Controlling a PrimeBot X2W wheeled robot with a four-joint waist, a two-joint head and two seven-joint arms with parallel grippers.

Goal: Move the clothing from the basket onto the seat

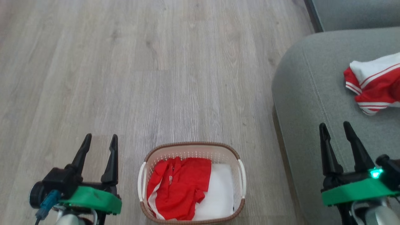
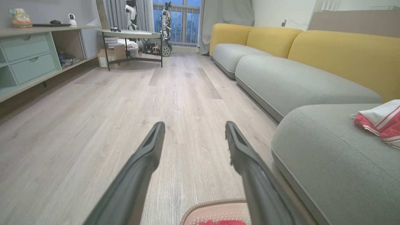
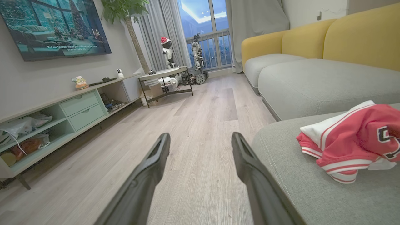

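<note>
At the far left the left gripper point(image 1: 101, 136) hangs over the pale wood floor point(image 1: 156, 62), its 2 dark fingers spread wide with nothing between them. It is beside the basket point(image 1: 193, 144) and apart from it.

The basket sits on the floor just in front of the robot, between the 2 arms. Inside, the red shorts point(image 1: 181, 184) lie crumpled across the left and middle, white trim showing at their lower left edge. A flat white sheet point(image 1: 220, 193) takes up the right side, partly tucked under the red cloth. Both white handles point(image 1: 242, 178) are free.

To the right of the basket, with a strip of floor between, starts the rounded corner of the grey-green seat point(image 1: 306, 87), a stitched seam running along its top. The right gripper point(image 1: 334, 124) is above the seat's near part, jaws wide apart and empty.

Furthest right, the jersey point(image 1: 375, 84) lies bunched on the seat cushion, red with white panels and stripes. Black-and-white lettering shows on it in the right wrist view. It is beyond the right gripper's fingertips, not touching them.
</note>
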